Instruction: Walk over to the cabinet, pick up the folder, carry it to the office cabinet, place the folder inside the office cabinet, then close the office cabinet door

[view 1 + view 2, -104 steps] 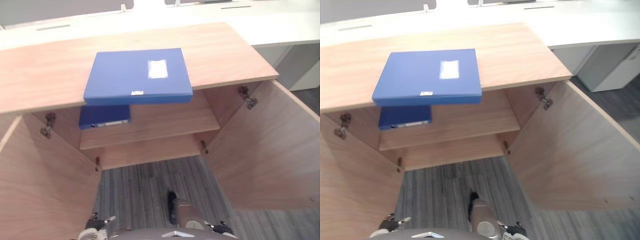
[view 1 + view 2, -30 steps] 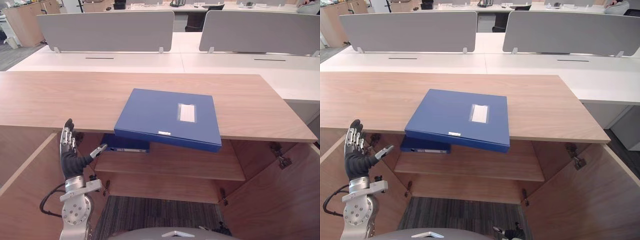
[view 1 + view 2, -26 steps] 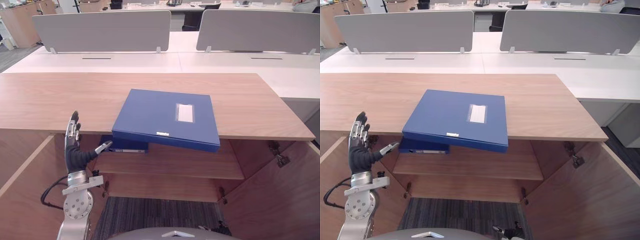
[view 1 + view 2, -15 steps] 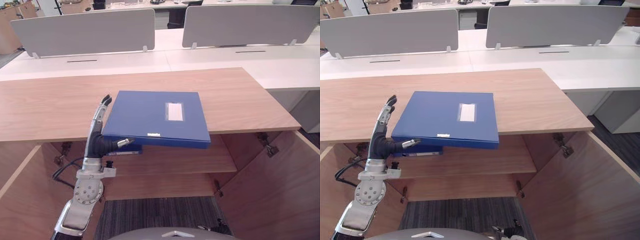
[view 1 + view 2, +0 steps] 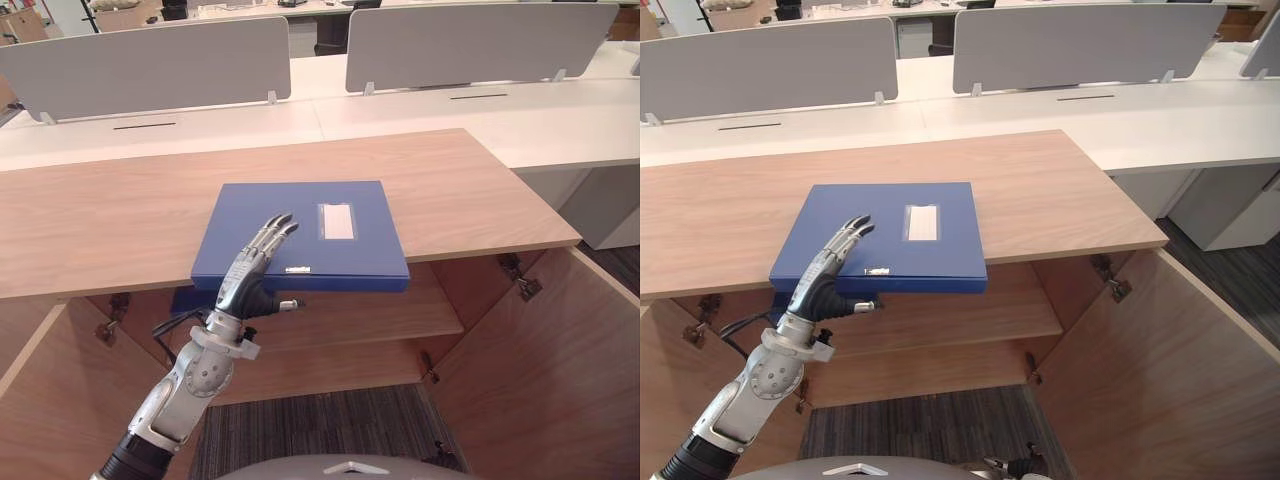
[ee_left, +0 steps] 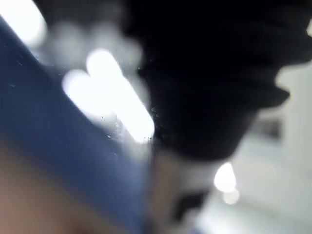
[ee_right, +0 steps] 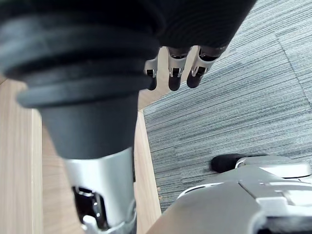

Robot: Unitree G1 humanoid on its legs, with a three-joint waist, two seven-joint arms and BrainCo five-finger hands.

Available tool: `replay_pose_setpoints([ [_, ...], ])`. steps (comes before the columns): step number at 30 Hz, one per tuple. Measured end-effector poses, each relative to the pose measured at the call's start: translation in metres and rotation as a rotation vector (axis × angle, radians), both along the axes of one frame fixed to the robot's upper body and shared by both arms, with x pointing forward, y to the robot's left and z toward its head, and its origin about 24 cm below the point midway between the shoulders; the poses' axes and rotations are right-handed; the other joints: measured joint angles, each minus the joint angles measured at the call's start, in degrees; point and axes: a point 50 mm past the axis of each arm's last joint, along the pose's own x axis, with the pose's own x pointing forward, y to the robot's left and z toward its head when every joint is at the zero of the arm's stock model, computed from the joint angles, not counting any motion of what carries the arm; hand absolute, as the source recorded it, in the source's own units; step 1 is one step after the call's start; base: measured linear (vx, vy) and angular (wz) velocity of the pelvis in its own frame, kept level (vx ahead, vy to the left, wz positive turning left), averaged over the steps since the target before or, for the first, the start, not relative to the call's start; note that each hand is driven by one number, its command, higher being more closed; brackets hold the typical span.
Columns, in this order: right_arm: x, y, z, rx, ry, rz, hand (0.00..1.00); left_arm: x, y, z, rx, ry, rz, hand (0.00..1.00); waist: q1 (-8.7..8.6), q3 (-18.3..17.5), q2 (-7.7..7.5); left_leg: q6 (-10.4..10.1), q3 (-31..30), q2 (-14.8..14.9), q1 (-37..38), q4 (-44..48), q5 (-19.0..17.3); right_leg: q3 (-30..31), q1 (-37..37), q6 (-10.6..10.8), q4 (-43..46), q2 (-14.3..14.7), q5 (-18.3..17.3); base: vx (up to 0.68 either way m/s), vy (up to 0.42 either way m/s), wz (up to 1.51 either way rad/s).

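Where the head views present the left hand (image 5: 250, 282) at the cabinet (image 5: 100, 220), the right wrist view presents the right hand (image 7: 174, 73) hanging over grey carpet (image 7: 243, 97), fingers relaxed and empty. Blue folder (image 5: 360, 255): flat on the cabinet top, near edge overhanging the open compartment. Left arm: enters from lower left, forearm sloping up to the folder's near left corner. Left hand: fingers straight and together over the cover, thumb extended sideways below the front edge, nothing gripped. Contact with the cover cannot be confirmed. The left wrist view gives a blurred blue surface.
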Motion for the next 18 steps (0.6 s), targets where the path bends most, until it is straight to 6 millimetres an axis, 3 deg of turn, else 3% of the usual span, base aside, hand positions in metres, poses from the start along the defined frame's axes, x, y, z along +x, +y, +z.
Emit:
replay_pose_setpoints([
  [9, 0.003, 0.001, 0.000, 0.001, -0.006, 0.002, 0.00, 0.009, -0.006, -0.004, 0.172, -0.095, 0.054, 0.00, -0.48, -0.25, -0.31, 0.03, 0.00, -0.33, -0.06, 0.11, -0.08, 0.06, 0.07, 0.13, -0.22, -0.25, 0.51, -0.01, -0.002, 0.00],
  [18, -0.001, 0.002, -0.002, 0.007, 0.020, -0.004, 0.00, 0.012, -0.011, -0.013, 0.223, -0.114, 0.113, 0.00, -0.91, -1.42, -0.93, 0.06, -0.01, -0.66, -0.11, -0.06, -0.06, 0.00, 0.08, 0.33, -0.77, -0.62, 0.65, -0.01, -0.004, 0.00],
])
